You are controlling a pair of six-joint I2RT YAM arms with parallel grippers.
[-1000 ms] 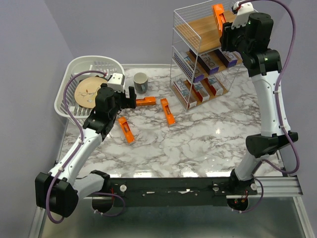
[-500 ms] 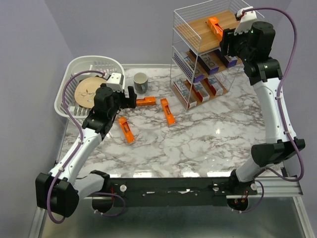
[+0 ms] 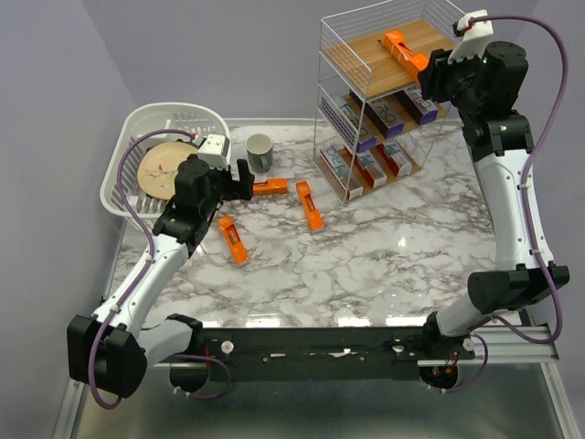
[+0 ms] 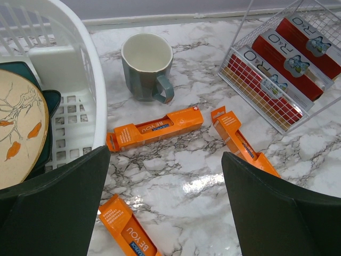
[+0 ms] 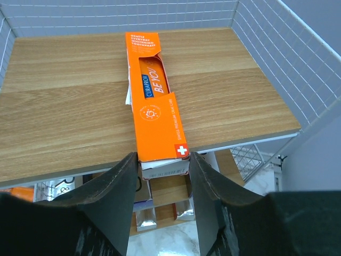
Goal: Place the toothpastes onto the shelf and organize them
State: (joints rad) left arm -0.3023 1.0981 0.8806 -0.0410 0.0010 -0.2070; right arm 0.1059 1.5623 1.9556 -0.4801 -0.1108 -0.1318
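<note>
Toothpaste box (image 5: 154,106) lies atop the shelf (image 5: 64,80), near end at the front edge because my right gripper (image 5: 163,160) clasps it there. Left gripper (image 4: 166,160) hangs splayed, empty.

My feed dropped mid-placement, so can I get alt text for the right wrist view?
An orange toothpaste box lies lengthwise on the shelf's top wooden board. Its near end sits at the front edge, between the fingers of the right gripper. Whether they grip it is unclear.
</note>
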